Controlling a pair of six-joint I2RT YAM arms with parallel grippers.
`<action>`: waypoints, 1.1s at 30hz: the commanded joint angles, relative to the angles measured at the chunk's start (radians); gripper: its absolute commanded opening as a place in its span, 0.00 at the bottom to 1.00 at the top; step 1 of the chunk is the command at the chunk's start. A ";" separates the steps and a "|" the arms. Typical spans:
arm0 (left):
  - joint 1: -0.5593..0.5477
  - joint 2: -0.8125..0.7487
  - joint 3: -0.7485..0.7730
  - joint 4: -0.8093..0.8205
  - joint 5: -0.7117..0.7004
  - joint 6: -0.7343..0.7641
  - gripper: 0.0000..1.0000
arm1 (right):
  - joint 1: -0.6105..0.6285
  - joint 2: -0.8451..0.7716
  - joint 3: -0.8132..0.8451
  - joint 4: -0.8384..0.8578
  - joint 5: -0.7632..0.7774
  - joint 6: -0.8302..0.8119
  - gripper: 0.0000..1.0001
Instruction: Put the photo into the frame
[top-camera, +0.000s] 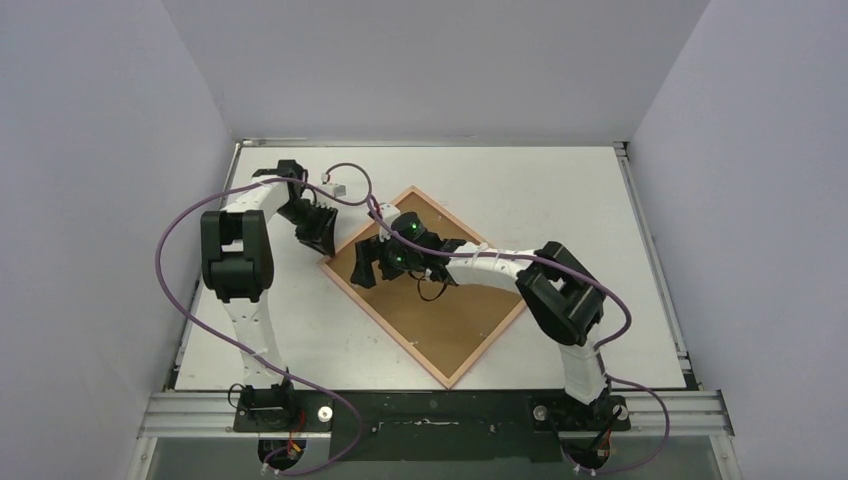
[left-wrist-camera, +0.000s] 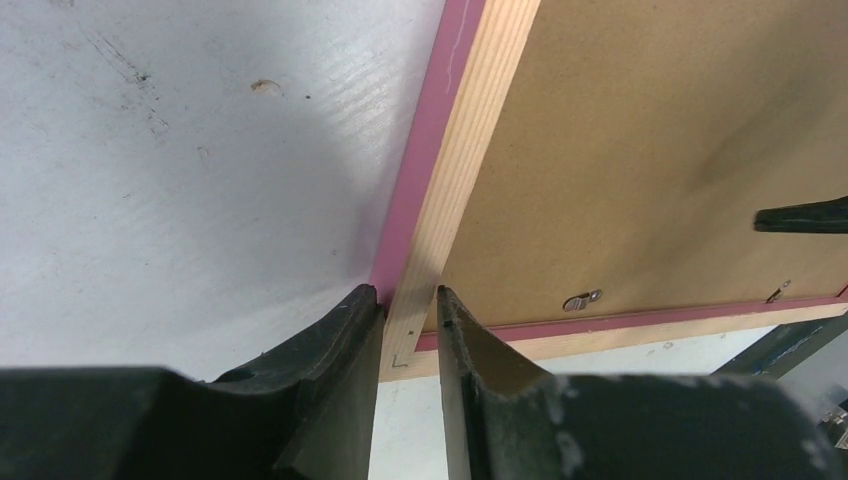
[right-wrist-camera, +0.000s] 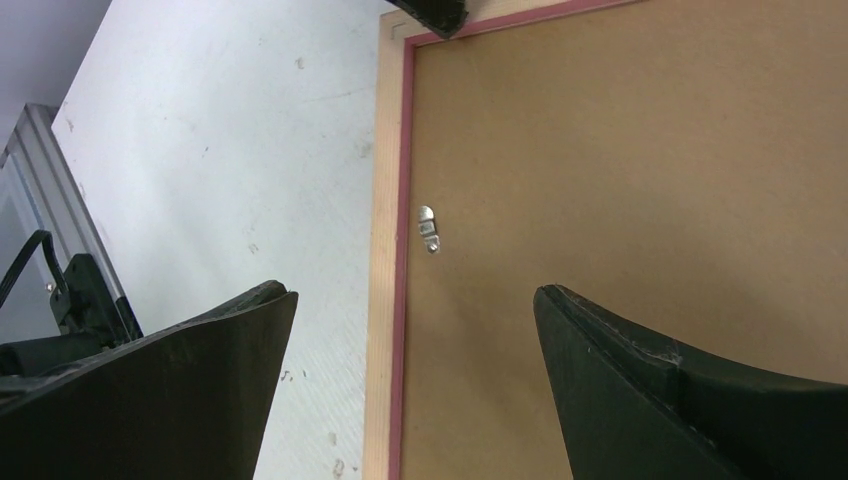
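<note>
The table (top-camera: 560, 200) bears the frame (top-camera: 388, 323), long axis far-left to near-right.

left fingers (top-camera: 323, 248) at the frame's (top-camera: 385, 325) corner; right fingers (top-camera: 362, 274) over its backing board (top-camera: 455, 322).

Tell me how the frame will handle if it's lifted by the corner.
Probably stiff: the frame has solid wooden rails. Lifted by the corner in the left gripper, it would likely tilt and pivot. The backing board should stay in; a turn clip sits on it.

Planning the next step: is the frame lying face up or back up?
Back up: the frame shows bare wood rails, the brown backing board and a turn clip.
</note>
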 joint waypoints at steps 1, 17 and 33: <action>0.000 0.012 -0.015 0.005 0.045 0.019 0.23 | 0.025 0.052 0.078 0.112 -0.077 -0.041 0.94; 0.000 0.025 -0.032 0.011 0.063 0.019 0.05 | 0.038 0.223 0.257 0.023 -0.118 -0.112 0.95; -0.013 0.017 -0.046 0.033 0.035 0.013 0.01 | 0.073 0.202 0.187 0.019 -0.110 -0.093 0.97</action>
